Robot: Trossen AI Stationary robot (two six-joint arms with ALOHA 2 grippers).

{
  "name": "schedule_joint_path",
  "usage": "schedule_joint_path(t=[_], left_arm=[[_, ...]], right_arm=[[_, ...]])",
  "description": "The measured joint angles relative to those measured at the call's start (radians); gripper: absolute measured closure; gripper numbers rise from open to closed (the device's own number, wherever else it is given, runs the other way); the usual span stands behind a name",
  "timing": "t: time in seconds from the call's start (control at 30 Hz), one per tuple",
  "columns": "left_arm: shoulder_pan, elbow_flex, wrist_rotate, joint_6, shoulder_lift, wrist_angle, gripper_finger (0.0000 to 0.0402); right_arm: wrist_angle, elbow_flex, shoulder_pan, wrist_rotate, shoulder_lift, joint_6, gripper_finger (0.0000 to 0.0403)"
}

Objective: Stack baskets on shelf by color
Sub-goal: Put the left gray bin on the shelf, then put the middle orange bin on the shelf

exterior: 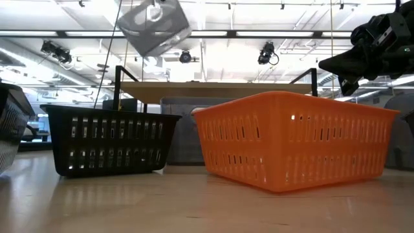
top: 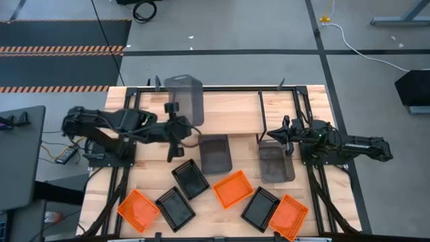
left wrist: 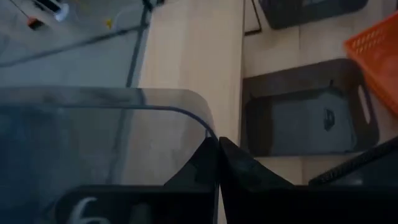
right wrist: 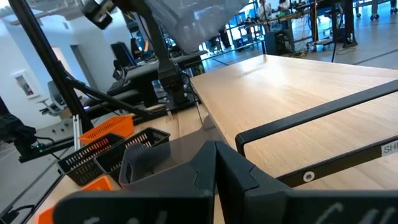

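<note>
From above, the left gripper [top: 176, 107] holds a grey basket [top: 184, 98] over the shelf [top: 235, 107], jaws pinching its rim. The right gripper [top: 281, 133], jaws pressed together, hovers by the shelf's right end. At surface level, the lifted basket [exterior: 154, 24] hangs tilted above an orange basket [exterior: 294, 138] and a black basket [exterior: 110, 139].

Orange basket [exterior: 294, 139]: mesh plastic; shelf [top: 232, 106]: matt wood, metal legs.
</note>
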Motion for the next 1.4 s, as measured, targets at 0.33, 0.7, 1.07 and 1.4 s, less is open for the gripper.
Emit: schedule_joint_path(t=[0.33,0.7,1.07,1.4], left_arm=[[0.108,-0.001,0.125,0.071,0.11,-0.004,0.039],[0.154,-0.001,0.167,-0.007,0.13,-0.005,0.0351],[0.154,-0.001,0.18,-0.008,0.13,-0.003,0.0309],[0.154,-0.001,0.19,-0.099,0.13,-0.003,0.0316]], right_arm=[[-0.004,0.0,0.0,0.004,0.021,0.0,0.0391],[0.0,0.0,0.0,0.005,0.028,0.006,0.0391],[-0.001,0.0,0.0,0.005,0.028,0.007,0.0391],[-0.001,0.0,0.0,0.004,0.028,0.008,0.0391]])
